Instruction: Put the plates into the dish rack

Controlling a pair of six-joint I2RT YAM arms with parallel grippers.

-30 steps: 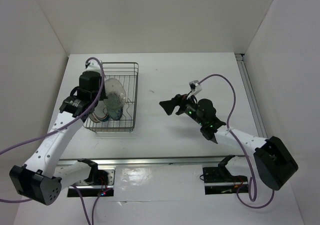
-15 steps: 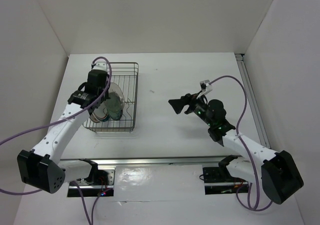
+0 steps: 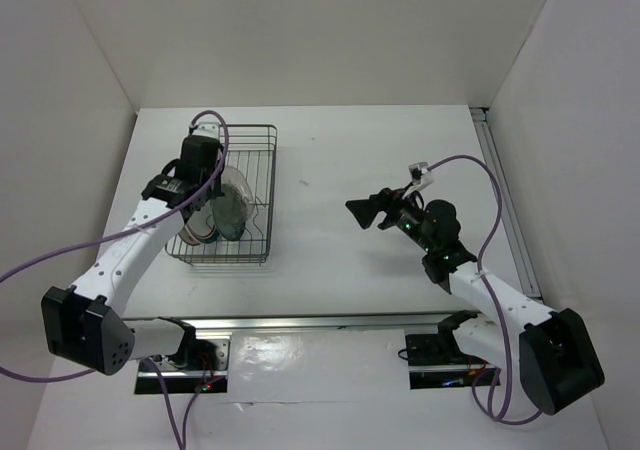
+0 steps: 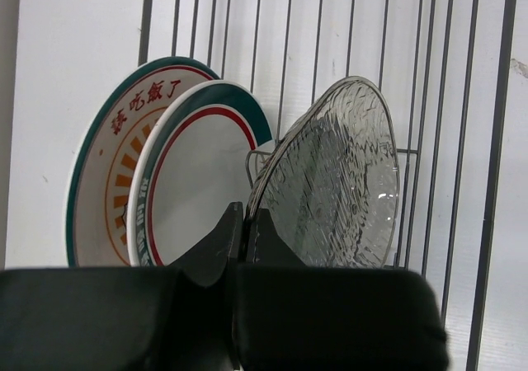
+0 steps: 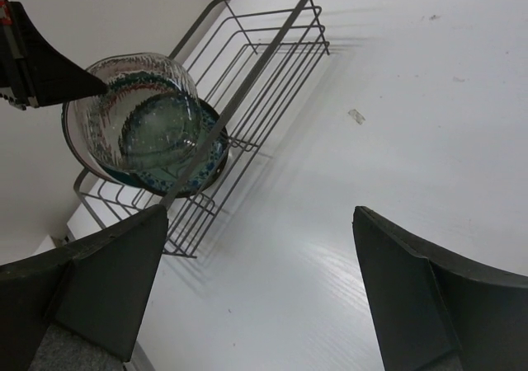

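The dish rack (image 3: 272, 192) lies at the left of the table. In the left wrist view the white plate with the orange sunburst (image 4: 107, 181) and the white plate with a dark rim band (image 4: 198, 181) stand on edge side by side. Next to them, the translucent plate (image 4: 338, 181) stands tilted, and my left gripper (image 4: 243, 214) is shut on its rim. In the right wrist view the teal-blue patterned plate (image 5: 198, 169) shows behind the translucent plate (image 5: 124, 91) inside the rack (image 5: 264, 66). My right gripper (image 5: 256, 288) hangs open above bare table, well right of the rack (image 3: 362, 210).
The far third of the rack (image 3: 250, 145) holds no plates. White walls enclose the table on three sides, and a rail (image 3: 500, 190) runs along the right edge. Purple cables loop from both arms.
My left gripper has carried the translucent plate a little farther over the rack. The right arm has drawn back to the right, away from the rack, still open.
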